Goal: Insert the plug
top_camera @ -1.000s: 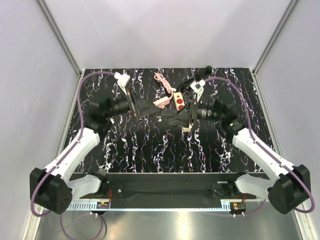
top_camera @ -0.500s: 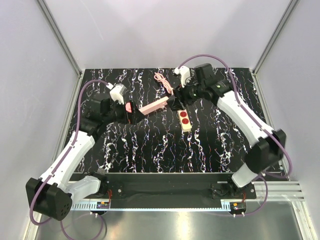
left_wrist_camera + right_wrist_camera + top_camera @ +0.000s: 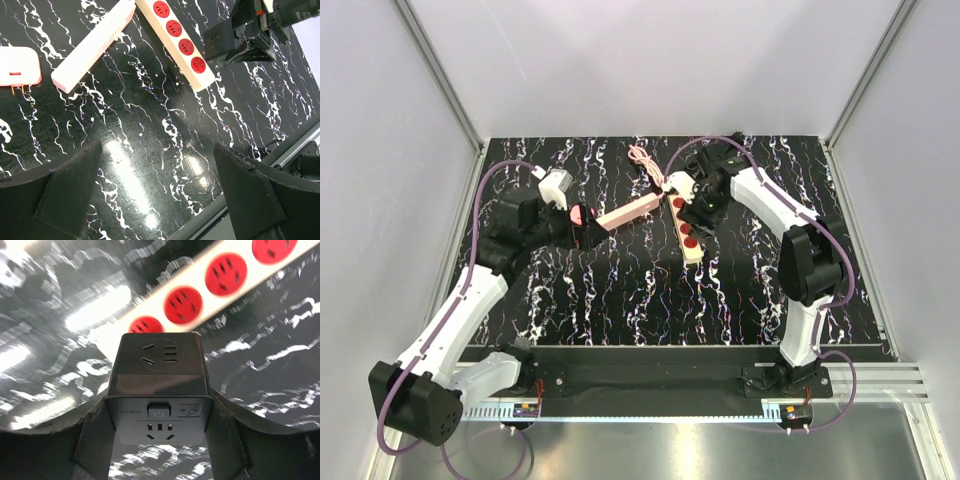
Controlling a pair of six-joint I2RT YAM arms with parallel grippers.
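Partly blurred power strip (image 3: 206, 288), end socket (image 3: 145, 324) behind black adapter (image 3: 157, 385)

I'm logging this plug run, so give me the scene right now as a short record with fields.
right gripper: shut on black adapter cube
black adapter cube: above red-socket power strip, near its end socket, not plugged in
left gripper: open, empty, over the table
pale pink strip: flat on table, beside red-socket power strip
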